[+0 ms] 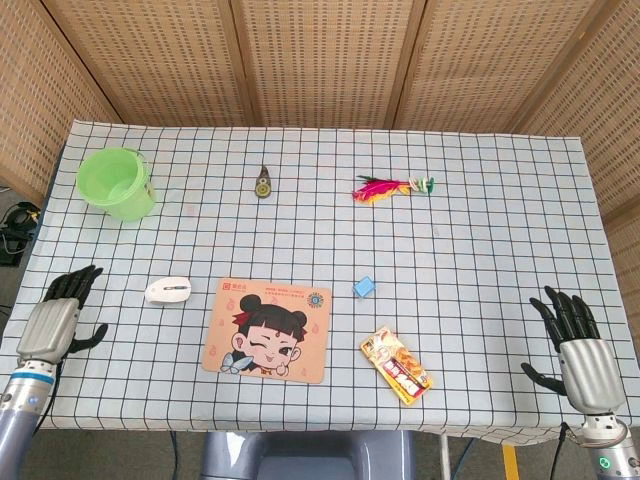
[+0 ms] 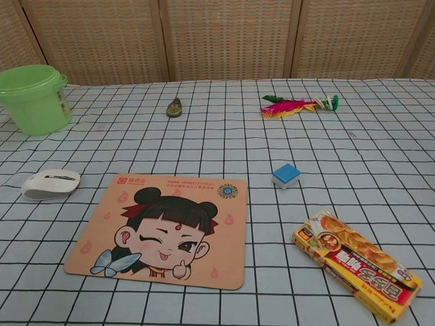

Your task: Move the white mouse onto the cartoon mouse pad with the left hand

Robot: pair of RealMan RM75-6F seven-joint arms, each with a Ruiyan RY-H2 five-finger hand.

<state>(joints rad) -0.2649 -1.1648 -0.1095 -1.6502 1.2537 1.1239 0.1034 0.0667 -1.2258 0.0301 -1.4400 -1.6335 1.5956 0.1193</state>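
Note:
The white mouse (image 1: 168, 291) lies on the checked cloth just left of the cartoon mouse pad (image 1: 267, 330); the chest view shows the mouse (image 2: 50, 184) and the pad (image 2: 163, 229) the same way, apart from each other. My left hand (image 1: 57, 320) hovers at the table's left edge, left of the mouse, fingers spread and holding nothing. My right hand (image 1: 578, 345) stays at the front right corner, fingers apart and empty. Neither hand appears in the chest view.
A green bucket (image 1: 116, 184) stands at the back left. A small round trinket (image 1: 262, 183) and a feather shuttlecock (image 1: 390, 188) lie further back. A blue block (image 1: 364, 287) and a snack packet (image 1: 397, 366) sit right of the pad.

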